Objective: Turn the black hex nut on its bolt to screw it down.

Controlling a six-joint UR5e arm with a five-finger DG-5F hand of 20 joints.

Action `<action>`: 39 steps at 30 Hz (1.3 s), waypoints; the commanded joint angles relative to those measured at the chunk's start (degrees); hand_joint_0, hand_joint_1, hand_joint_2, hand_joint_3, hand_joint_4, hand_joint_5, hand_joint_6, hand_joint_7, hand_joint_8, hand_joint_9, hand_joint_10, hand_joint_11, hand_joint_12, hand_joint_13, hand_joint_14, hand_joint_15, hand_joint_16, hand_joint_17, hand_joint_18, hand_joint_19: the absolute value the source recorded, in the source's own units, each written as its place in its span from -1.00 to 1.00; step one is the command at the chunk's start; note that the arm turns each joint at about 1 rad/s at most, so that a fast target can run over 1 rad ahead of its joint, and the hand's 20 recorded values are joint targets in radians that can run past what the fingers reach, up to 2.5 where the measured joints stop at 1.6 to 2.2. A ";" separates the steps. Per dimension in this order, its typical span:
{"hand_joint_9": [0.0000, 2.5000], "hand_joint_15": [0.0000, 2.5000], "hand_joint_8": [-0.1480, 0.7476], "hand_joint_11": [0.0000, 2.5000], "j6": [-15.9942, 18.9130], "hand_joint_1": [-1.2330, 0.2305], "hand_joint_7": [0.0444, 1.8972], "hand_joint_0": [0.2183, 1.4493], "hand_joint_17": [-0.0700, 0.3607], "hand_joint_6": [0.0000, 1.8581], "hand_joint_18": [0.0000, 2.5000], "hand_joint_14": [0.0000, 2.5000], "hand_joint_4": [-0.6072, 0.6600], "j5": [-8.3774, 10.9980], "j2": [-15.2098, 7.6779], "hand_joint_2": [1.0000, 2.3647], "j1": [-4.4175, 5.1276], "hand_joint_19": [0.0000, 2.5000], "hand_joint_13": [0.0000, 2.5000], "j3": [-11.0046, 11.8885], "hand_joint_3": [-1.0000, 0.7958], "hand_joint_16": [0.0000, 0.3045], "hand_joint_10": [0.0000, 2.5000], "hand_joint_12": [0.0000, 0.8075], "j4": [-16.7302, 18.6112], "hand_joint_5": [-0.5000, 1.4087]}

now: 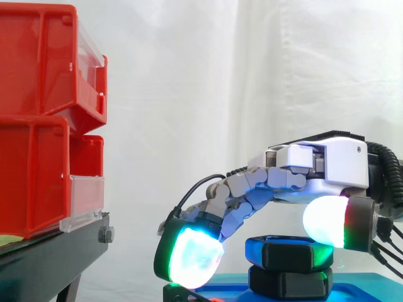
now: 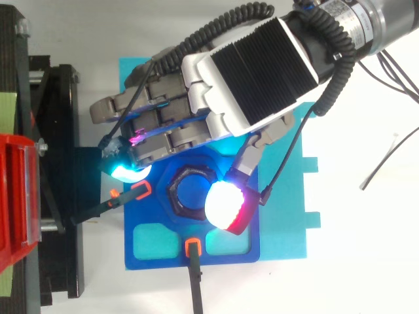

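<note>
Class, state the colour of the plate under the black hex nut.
The plate is blue; the top view shows it best.

No text, number or sign can be read here. In the top view a small white printed label [image 2: 338,9] sits on the grey round wrist housing behind the hand [image 2: 262,65], but its dark print is too small to make out.
</note>
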 commanded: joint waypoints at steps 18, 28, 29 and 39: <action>-0.49 -0.90 0.13 -0.74 -0.46 0.33 -0.22 -0.82 0.09 -0.46 -0.53 -1.00 0.34 0.24 2.04 -1.00 0.67 -0.57 -0.67 0.09 -0.44 -0.52 -0.99 0.02 -1.11 -0.67; -0.54 -0.90 -0.01 -0.76 -1.43 -0.22 -0.25 -0.67 -0.04 -0.46 -0.60 -1.00 0.21 0.15 3.09 -1.00 0.76 -0.57 -0.71 0.09 -0.44 -0.60 -0.99 -0.10 -2.25 -0.69; -0.54 -0.89 -0.01 -0.75 -1.43 -0.25 -0.25 -0.66 -0.05 -0.46 -0.61 -0.99 0.21 0.15 3.36 -1.00 0.85 -0.56 -0.71 0.09 -0.44 -0.60 -0.99 -0.11 -2.34 -0.69; -0.55 -0.90 -0.05 -0.74 -2.57 -0.34 -0.23 -0.60 -0.08 -0.46 -0.62 -1.00 0.20 0.33 3.79 -1.00 1.55 -0.56 -0.71 0.01 -0.44 -0.63 -0.99 -0.15 -5.33 -0.69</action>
